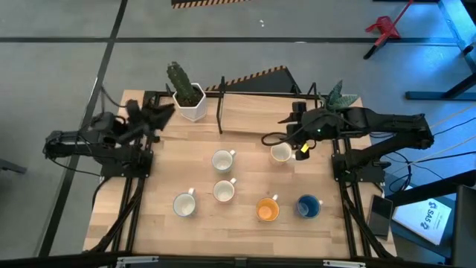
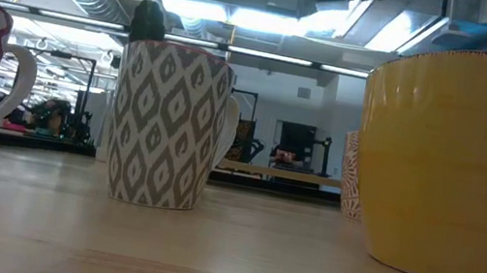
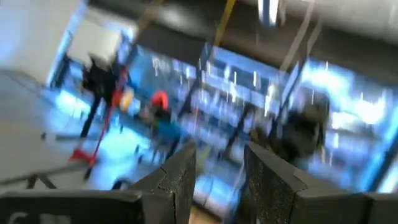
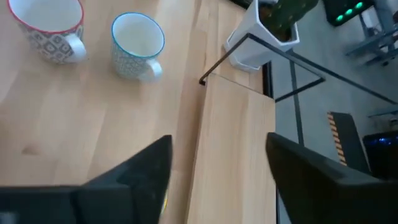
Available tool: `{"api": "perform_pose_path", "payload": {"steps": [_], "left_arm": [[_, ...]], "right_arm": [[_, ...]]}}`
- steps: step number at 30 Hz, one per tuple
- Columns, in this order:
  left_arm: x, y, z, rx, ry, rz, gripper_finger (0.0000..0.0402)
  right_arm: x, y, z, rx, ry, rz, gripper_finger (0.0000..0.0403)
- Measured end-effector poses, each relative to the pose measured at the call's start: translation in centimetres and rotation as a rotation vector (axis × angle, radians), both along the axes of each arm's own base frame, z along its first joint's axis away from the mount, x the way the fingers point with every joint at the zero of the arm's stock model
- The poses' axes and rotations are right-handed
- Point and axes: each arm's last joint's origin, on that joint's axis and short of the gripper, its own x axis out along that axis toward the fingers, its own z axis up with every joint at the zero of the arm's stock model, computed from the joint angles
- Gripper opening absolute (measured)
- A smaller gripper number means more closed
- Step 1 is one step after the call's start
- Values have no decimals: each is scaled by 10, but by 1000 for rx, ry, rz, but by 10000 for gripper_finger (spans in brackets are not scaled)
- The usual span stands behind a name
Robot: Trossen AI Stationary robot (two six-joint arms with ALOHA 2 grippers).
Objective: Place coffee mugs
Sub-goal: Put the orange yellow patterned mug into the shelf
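Six mugs stand upright on the wooden table in the high view: white ones [image 1: 222,159], [image 1: 224,190], [image 1: 184,204], an orange one [image 1: 268,209], a dark blue one [image 1: 308,206] and a cream one [image 1: 280,152]. My right gripper [image 1: 288,140] hovers open by the cream mug's far side. Its wrist view shows only bare wood between the fingers [image 4: 217,143], with two patterned mugs [image 4: 138,43], [image 4: 50,25] beyond. My left gripper [image 1: 160,112] is moving, raised, at the table's far left, open [image 3: 221,158], facing the room. The low view shows a grey-patterned mug [image 2: 167,124] and the orange mug [image 2: 455,160], with my right gripper at the top edge.
A white hexagonal cactus pot [image 1: 190,100] sits at the far left beside a raised board, next to a black upright stand [image 1: 221,112]. A small spiky plant [image 1: 336,97] stands at the far right corner. Bare wood lies along the table's near edge [image 1: 223,238].
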Motion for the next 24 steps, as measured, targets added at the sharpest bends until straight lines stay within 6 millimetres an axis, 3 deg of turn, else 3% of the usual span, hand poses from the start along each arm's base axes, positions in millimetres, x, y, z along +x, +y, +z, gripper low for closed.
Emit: {"api": "perform_pose_path", "payload": {"steps": [4, 10, 15, 24], "left_arm": [[20, -3, 15, 36, 169, -107, 138], [38, -4, 31, 59, 345, -258, 182], [40, -1, 27, -33, 522, -320, 216], [31, 10, 9, -97, 713, -240, 222]], "right_arm": [[-1, -1, -2, -11, 18, -23, 277], [0, -8, -12, -3, 61, -23, 280], [1, -13, -35, 21, 149, -12, 280], [7, -12, -92, 9, 281, 11, 280]]}}
